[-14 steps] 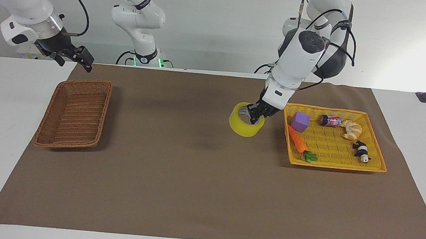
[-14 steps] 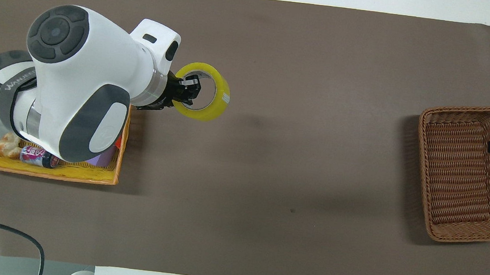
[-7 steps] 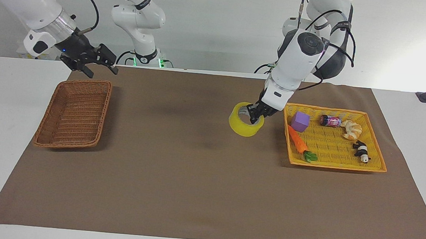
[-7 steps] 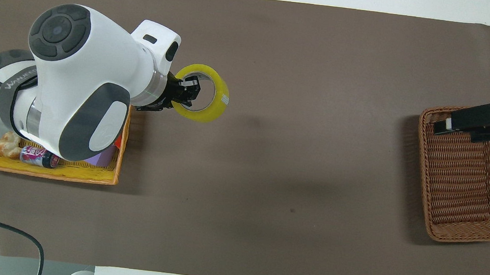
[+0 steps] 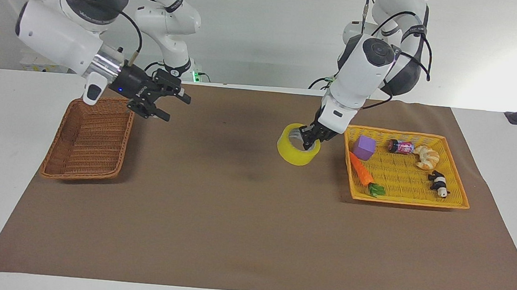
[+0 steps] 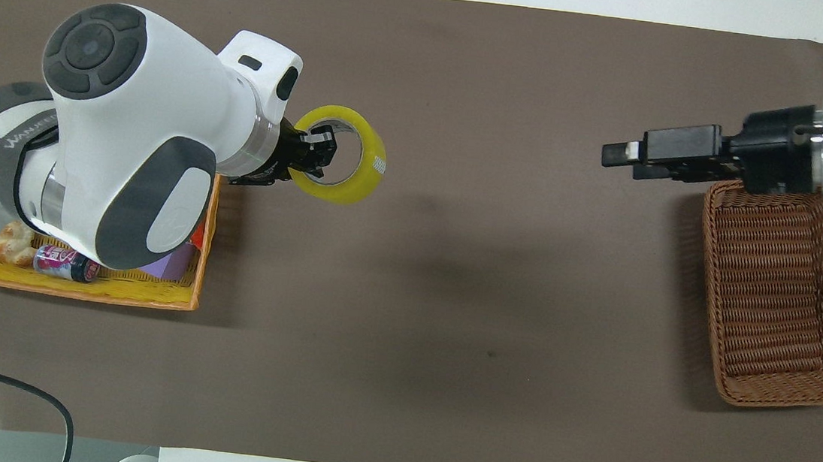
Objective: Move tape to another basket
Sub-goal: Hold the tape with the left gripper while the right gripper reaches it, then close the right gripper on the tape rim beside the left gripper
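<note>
The left claw (image 5: 308,142) pinches the wall of the yellow tape roll (image 5: 298,151), one finger inside its core; the roll hangs high above the brown surface (image 5: 243,217), beside the yellow mesh tray (image 5: 460,188). The right claw (image 5: 173,106) hangs spread just beside the wicker basket (image 5: 88,138), toward the tape. Overhead, the left arm hides most of the tray.

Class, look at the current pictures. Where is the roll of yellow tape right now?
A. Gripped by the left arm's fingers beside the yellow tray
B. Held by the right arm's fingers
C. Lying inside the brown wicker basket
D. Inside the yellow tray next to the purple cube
A: the left gripper is clamped on the tape beside the yellow tray; the wicker basket holds nothing.
</note>
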You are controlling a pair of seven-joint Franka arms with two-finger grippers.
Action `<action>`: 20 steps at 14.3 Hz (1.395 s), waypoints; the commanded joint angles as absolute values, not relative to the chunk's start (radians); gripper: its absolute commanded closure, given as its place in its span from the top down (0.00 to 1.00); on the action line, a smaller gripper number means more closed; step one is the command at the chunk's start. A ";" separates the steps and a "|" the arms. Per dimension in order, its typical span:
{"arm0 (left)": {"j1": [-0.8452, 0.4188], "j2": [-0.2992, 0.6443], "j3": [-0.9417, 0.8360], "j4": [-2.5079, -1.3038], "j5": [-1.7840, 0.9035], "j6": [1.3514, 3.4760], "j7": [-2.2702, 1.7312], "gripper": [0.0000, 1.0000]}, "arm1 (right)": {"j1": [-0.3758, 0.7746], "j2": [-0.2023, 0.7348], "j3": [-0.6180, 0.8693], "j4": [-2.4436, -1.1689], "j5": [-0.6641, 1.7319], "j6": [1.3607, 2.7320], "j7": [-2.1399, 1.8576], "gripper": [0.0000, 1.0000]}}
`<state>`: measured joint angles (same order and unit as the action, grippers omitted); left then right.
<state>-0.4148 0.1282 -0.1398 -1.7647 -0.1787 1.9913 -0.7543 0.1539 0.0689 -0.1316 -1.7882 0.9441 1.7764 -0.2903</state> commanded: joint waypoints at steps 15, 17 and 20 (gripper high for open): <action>-0.411 0.110 -0.126 -1.763 -0.195 1.967 -0.758 0.03 | 0.521 0.242 -0.132 -1.839 1.385 2.140 -0.268 0.99; -0.411 0.110 -0.126 -1.761 -0.196 1.968 -0.758 0.03 | 0.534 0.256 -0.132 -1.838 1.423 2.151 -0.276 0.99; -0.411 0.110 -0.126 -1.764 -0.196 1.967 -0.758 0.03 | 0.537 0.262 -0.132 -1.838 1.431 2.146 -0.275 0.99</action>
